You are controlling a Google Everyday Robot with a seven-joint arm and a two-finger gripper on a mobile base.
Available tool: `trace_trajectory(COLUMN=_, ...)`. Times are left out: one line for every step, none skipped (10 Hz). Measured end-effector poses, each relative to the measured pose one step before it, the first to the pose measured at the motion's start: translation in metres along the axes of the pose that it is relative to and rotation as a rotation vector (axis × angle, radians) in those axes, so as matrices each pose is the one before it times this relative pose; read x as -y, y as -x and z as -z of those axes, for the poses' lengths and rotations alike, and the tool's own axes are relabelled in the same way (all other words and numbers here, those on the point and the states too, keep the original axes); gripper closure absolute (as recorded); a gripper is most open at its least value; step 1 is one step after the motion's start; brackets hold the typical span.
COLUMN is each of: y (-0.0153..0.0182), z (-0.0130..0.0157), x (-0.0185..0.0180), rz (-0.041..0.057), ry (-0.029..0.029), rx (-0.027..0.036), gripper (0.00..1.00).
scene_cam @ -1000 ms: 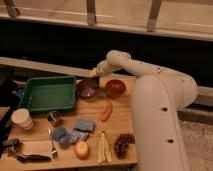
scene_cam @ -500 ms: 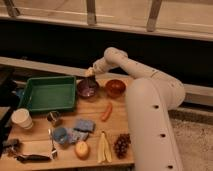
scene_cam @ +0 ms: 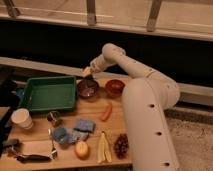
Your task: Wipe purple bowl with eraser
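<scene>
**The purple bowl [scene_cam: 88, 90] sat just beside the green tray [scene_cam: 47, 80], the gripper [scene_cam: 87, 73] at its far rim.**
The gripper had barely shifted in a second, and hung well above the table, wiping nothing; whether it was closed on the eraser could not be told.

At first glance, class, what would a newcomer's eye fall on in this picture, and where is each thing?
The big white robot arm fills the right side and stretches across the wooden table, its gripper hanging at the far edge of the purple bowl. Right of that bowl stands the orange-red bowl, and left of it lies the green tray.
</scene>
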Motion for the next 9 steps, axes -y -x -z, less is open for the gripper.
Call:
trace_trajectory(y=-0.00026, z=-0.00053, x=-0.00013, rz=0.00007, ry=0.00026, rx=-0.0007, gripper=1.0)
trace_trajectory(y=0.00058, z=-0.00028, x=-0.00085, rz=0.00115, ry=0.00044, rx=0.00009, gripper=1.0)
trace_trajectory(y=-0.00013, z=-0.00134, x=-0.00102, rz=0.00206, ry=0.00013, rx=-0.00285, gripper=1.0)
trace_trajectory(y=0.00049, z=-0.00056, x=-0.00169, rz=0.01012, ry=0.00305, rx=-0.00485, gripper=1.0)
trace_trajectory(y=-0.00109, z=-0.00176, x=-0.0022, rz=0.00878, ry=0.0028, rx=-0.0038, gripper=1.0)
trace_trajectory(y=0.0034, z=-0.00647, x=-0.01523, rz=0.02124, ry=0.00726, rx=0.00681, gripper=1.0)
trace_trajectory(y=0.00176, z=-0.00365, x=-0.00856, rz=0.01287, ry=0.00726, rx=0.00046, gripper=1.0)
trace_trajectory(y=-0.00009, z=0.0, x=-0.00436, rz=0.01226, ry=0.00405, rx=-0.00104, gripper=1.0)
trace_trajectory(y=-0.00165, z=0.00142, x=-0.00218, rz=0.00985, ry=0.00229, rx=-0.00008, gripper=1.0)
